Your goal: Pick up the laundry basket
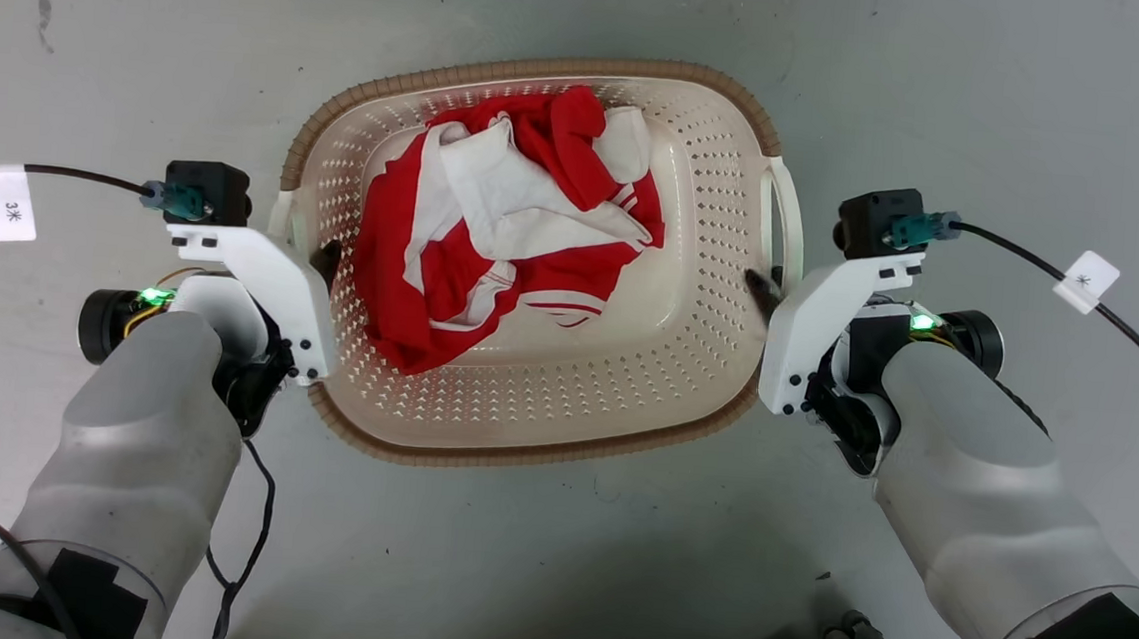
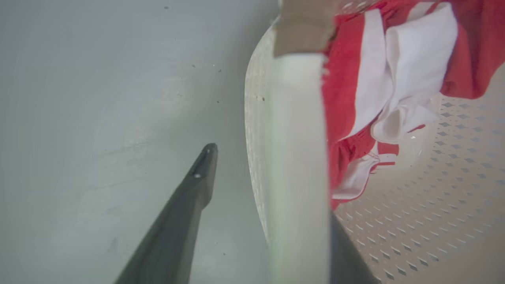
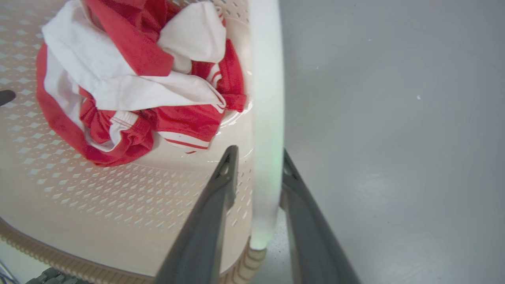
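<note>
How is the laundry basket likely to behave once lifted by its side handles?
Probably stiff: the laundry basket looks like moulded perforated plastic. Likely light, holding only crumpled red-and-white clothing. It may dip slightly on the robot's left, where the clothing lies.

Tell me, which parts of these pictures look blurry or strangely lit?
Left wrist view: the basket's left handle is an out-of-focus smear. Right wrist view: the right handle is blurred too, tinged green. Head view: sharp, evenly lit.

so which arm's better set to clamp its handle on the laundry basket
Right. The right gripper has its fingers close on both sides of the laundry basket's right handle. The left gripper straddles the left handle too, but its outer finger stands far off.
</note>
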Robot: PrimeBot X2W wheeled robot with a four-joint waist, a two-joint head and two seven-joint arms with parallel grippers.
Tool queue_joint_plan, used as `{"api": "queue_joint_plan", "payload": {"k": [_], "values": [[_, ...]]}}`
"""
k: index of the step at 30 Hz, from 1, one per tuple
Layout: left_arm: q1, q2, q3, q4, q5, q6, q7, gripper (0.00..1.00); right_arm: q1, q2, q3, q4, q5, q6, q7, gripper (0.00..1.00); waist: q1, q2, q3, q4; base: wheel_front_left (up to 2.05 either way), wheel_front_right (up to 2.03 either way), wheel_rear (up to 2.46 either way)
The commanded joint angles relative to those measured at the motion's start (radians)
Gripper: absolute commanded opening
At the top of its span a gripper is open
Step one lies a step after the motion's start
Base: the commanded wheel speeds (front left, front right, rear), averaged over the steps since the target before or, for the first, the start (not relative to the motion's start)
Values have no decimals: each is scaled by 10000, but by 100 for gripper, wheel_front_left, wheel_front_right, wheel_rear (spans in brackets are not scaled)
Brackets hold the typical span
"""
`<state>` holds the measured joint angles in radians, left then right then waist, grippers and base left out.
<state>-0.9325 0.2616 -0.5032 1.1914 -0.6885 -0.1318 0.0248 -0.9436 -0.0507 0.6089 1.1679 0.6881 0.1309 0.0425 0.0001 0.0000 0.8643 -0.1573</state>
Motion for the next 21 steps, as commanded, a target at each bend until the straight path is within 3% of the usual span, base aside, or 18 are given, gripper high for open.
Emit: {"api": "queue_joint_plan", "payload": {"k": [1, 12, 21], "values": [[-76, 64, -74, 25, -116, 23, 71, 0, -156, 9, 189, 2, 163, 0, 59, 0, -1, 0, 20, 7, 0, 0, 0], [33, -130, -642, -220, -755, 17, 599, 0, -166, 25, 1081, 187, 1078, 13, 525, 0, -1, 0, -535, 96, 0, 0, 0], [44, -556, -1194, -489, -1579, -14, 1666, 0, -100, 68, 1444, 796, 1461, 14, 1489, 0, -1, 0, -1903, 520, 0, 0, 0]]}}
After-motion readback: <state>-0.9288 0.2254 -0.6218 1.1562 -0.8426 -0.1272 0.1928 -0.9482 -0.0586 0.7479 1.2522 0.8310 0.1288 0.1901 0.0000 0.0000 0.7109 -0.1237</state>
